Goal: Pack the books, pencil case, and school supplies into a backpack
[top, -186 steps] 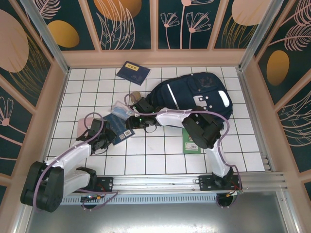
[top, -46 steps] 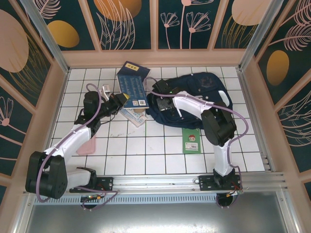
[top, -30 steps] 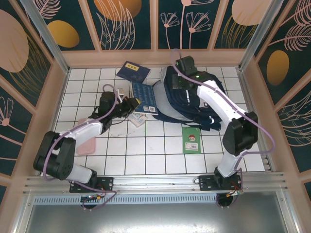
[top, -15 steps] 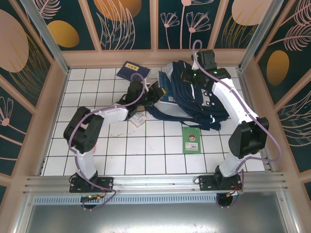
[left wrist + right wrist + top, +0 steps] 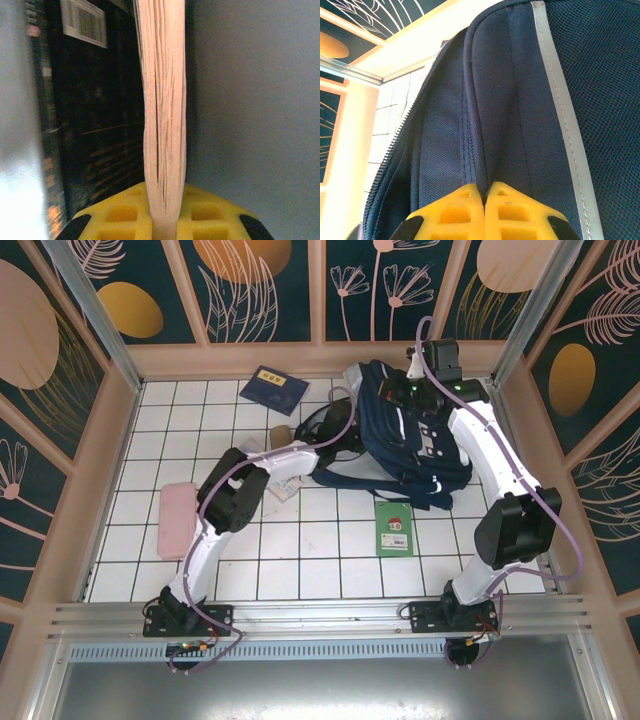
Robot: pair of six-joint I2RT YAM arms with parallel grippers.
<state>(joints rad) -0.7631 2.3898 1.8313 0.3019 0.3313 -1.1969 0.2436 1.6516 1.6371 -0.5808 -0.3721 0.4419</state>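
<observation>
One pink case (image 5: 178, 520) lies on the bench (image 5: 330, 560), left. There are three books: a navy book (image 5: 274, 389) lies far back, my left end effector (image 5: 165, 220) clamps a second book (image 5: 162, 100) at the backpack's left edge, and a green booklet (image 5: 394, 528) lies nearer. My right end effector (image 5: 484, 200) pinches the fabric of the one navy, white-striped backpack (image 5: 510, 100), far right.

Just a white tiled table (image 5: 320, 560) with dark grout. Teal flowery wall panels (image 5: 270, 300) stand around it, metal rail (image 5: 320, 615) along its near edge.
</observation>
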